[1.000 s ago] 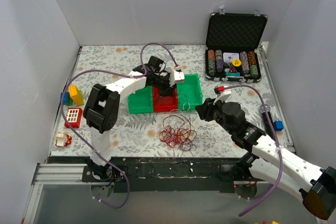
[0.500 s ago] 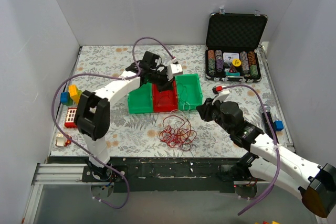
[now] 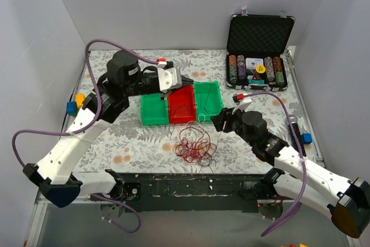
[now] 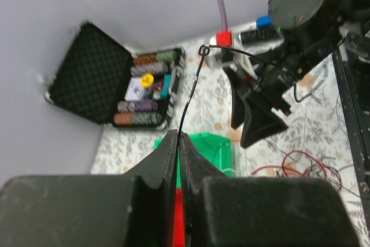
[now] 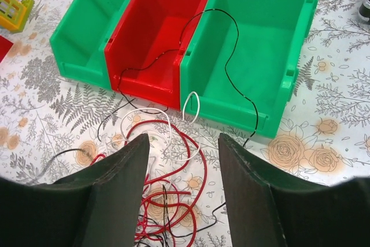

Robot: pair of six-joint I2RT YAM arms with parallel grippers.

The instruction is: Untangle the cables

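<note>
— Cloth printed with pale flowers and fern leaves (image 3: pixel 144 143) is spread over the whole table. Plain white walls (image 3: pixel 173 10) close it in on the left, far and right sides.

— Where are the cables (image 3: pixel 195 146) found?

— They are heaped in loose red, dark and whitish loops on the cloth, just near of the red bin (image 3: pixel 182 103). That bin is flanked by green bins (image 3: pixel 151 111). A black strand (image 5: pixel 231 44) is draped over the red bin's rim and across the right green bin (image 5: pixel 260 21).

— How are the grippers held?

— The left gripper (image 4: pixel 178 138) is raised above the bins. Its fingers are pressed together on a thin black strand, which is seen rising from between them. The right gripper (image 5: pixel 182 138) is spread wide, low over the far right edge of the heap.

— What else is laid out?

— An open poker chip case (image 3: pixel 259 39) is stood at the far right corner. Toy blocks (image 3: pixel 71 107) are gathered at the left edge.
</note>
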